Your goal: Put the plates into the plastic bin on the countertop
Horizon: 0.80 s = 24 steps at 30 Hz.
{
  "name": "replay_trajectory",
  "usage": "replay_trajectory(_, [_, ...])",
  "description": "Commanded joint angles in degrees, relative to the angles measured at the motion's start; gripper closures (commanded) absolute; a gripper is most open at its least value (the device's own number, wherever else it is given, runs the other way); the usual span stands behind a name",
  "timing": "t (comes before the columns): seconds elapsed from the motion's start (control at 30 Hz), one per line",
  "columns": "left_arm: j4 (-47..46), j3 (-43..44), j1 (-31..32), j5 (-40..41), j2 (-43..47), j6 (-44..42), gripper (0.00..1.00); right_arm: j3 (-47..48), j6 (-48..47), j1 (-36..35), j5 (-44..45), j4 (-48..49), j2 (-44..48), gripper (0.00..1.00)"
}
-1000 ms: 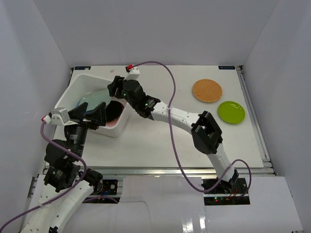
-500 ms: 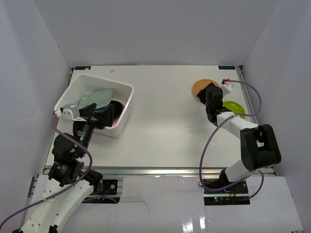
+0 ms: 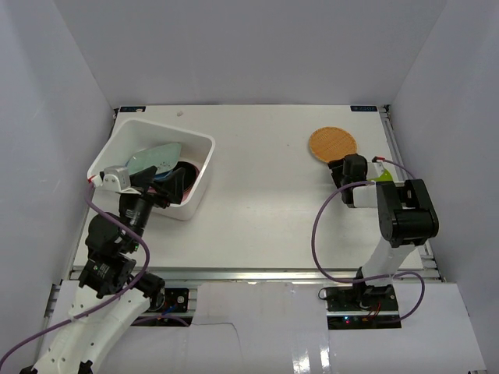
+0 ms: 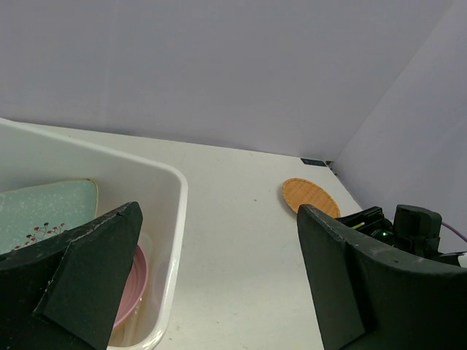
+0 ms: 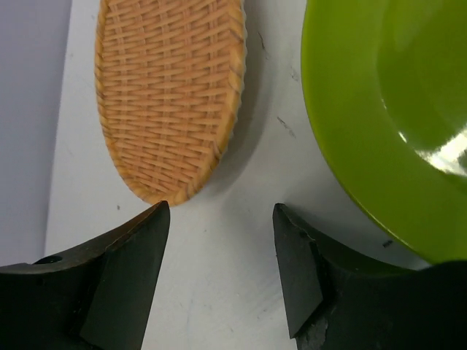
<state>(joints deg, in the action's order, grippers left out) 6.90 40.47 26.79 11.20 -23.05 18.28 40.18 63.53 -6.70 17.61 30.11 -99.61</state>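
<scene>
Right fingers (image 5: 124, 270) apart, clamped on nothing, low over bare bench (image 3: 257, 202) between woven orange plate (image 5: 171, 95) and lime green plate (image 5: 379, 109), both outside the bin. Left fingers (image 4: 95, 270) wide apart above white bin (image 4: 179, 219); pink plate (image 4: 128, 288) and pale green dish (image 4: 44, 215) lie inside.

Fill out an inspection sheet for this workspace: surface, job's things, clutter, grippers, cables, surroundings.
Surface: white countertop, metal rail along the near edge.
Job's things: bin at left holds pale green dish and pink plate; orange woven plate and lime green plate lie apart on the countertop at right.
Clutter: nothing seen.
Grippers: left gripper open, empty, above the bin's near edge; right gripper open, empty, low between the two outside plates.
Cables: purple cables loop off both arms.
Surroundings: plain white walls.
</scene>
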Motion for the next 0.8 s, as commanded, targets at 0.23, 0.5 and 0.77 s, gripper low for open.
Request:
replay_trajectory(0.23, [0.31,-0.30,-0.24,-0.13,-0.51,-0.88,0.02,4.72,10.03,5.03,-6.97,12.95,-11.91,0.47])
replay_trajectory(0.5, [0.22,-0.22,-0.24,0.22,-1.38,-1.76,0.02,4.91,8.11,4.07,-9.08,17.79,-8.34,0.88])
replay_trajectory(0.77, [0.22,-0.22,-0.24,-0.83,-1.12,-1.50,0.02,2.87,-3.13,-3.83,-13.38,20.52,9.77,0.92])
